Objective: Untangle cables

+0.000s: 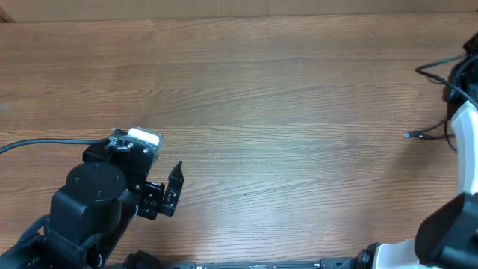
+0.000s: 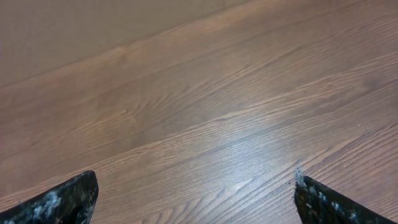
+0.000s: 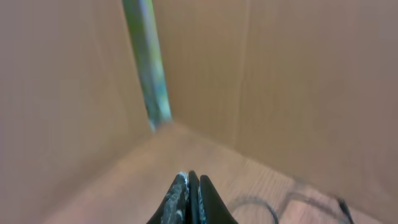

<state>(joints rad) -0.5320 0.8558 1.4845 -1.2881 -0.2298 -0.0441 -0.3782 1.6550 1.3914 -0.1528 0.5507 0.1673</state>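
The thin black cables [image 1: 432, 137] lie at the far right of the table. One small plug end [image 1: 407, 135] points left, and another strand [image 1: 429, 71] loops up toward the right arm [image 1: 469, 123]. In the blurred right wrist view, my right gripper [image 3: 189, 178] is shut with nothing visible between the fingers. Cable loops [image 3: 252, 204] lie on the wood below it. My left gripper [image 1: 170, 191] is at the lower left, far from the cables. It is open and empty over bare wood [image 2: 196, 193].
The wooden table [image 1: 284, 112] has cardboard walls [image 3: 298, 81] at the far right corner, with a greenish strip [image 3: 148, 68] running up one wall. A thicker black lead [image 1: 37, 142], fixed to the left arm, runs off the left edge.
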